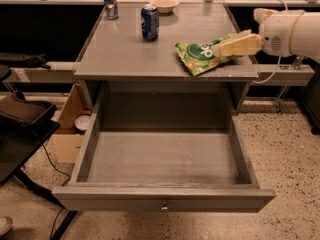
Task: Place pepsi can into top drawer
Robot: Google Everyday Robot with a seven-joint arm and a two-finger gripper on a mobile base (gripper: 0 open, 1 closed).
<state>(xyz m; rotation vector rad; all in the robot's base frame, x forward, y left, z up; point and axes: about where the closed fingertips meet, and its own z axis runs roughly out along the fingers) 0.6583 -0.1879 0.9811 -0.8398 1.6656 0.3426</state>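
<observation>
My gripper [223, 47] overlaps the green chip bag [196, 57], hiding its right edge; its jaws are open; the pepsi can [149, 22] stands well apart.

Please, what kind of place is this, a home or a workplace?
Probably a lab or office test area, not a home: speckled hard floor, a bare grey cabinet with its top drawer open, loose cables. The tool hovers over the chip bag, apart from the pepsi can.

The cream gripper [220, 49] hangs over a crumpled green snack bag [196, 60]; white letters beside its tip read perhaps "po".
</observation>
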